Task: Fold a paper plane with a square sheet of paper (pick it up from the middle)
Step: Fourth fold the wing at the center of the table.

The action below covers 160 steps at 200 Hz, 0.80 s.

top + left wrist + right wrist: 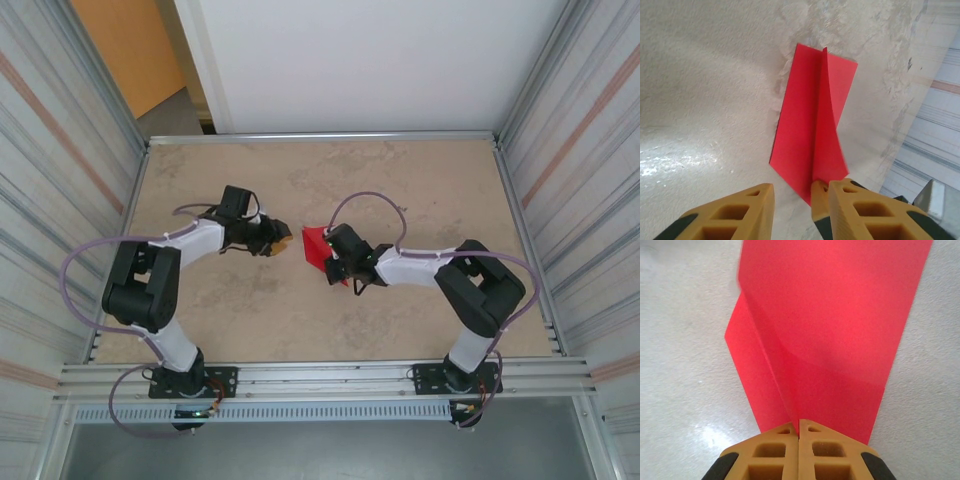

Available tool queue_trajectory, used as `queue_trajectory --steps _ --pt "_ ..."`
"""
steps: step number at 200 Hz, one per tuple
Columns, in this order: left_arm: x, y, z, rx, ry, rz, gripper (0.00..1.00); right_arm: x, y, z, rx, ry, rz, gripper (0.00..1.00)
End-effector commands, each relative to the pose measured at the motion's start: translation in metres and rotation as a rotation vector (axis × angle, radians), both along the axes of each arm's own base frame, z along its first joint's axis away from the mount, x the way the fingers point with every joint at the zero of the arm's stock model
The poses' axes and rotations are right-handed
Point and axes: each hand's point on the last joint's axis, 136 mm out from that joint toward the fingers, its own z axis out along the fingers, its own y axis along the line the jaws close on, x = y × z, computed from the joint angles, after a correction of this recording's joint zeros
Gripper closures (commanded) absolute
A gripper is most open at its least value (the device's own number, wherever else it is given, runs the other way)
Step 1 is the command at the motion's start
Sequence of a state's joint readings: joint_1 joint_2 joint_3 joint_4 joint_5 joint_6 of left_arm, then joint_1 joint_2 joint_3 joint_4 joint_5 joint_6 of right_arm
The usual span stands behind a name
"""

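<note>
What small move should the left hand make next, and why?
Probably ease the left hand back from the red sheet: its fingers stand apart, the sheet a little beyond their tips, while the right hand is shut on the sheet and holds it.

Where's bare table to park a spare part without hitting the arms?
Free: the far strip of table along the back wall, and the near middle between the left arm base and right arm base. Crowded: the centre, where the left end effector, open, and the right end effector, shut on the red sheet, meet.
</note>
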State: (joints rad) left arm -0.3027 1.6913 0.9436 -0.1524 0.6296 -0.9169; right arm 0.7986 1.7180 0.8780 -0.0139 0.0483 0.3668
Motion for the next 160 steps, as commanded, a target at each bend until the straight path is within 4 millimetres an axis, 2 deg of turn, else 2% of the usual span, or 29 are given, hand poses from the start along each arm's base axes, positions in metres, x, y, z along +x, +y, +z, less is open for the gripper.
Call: queue_trajectory --steps 1,53,111,160 --pt "-0.002 -0.007 0.004 -0.064 -0.062 -0.008 0.65 -0.009 0.014 0.016 0.182 0.092 0.039 0.97" --pt "-0.012 -0.041 -0.002 -0.153 -0.119 -0.089 0.58 -0.008 0.01 0.017 0.358 0.202 0.032 0.98" --pt "-0.017 -0.057 -0.006 -0.105 -0.197 -0.183 0.47 -0.008 0.001 0.017 0.486 0.262 0.029 0.98" --pt "-0.021 -0.071 -0.015 -0.084 -0.198 -0.247 0.44 -0.007 -0.002 0.016 0.552 0.3 0.029 0.98"
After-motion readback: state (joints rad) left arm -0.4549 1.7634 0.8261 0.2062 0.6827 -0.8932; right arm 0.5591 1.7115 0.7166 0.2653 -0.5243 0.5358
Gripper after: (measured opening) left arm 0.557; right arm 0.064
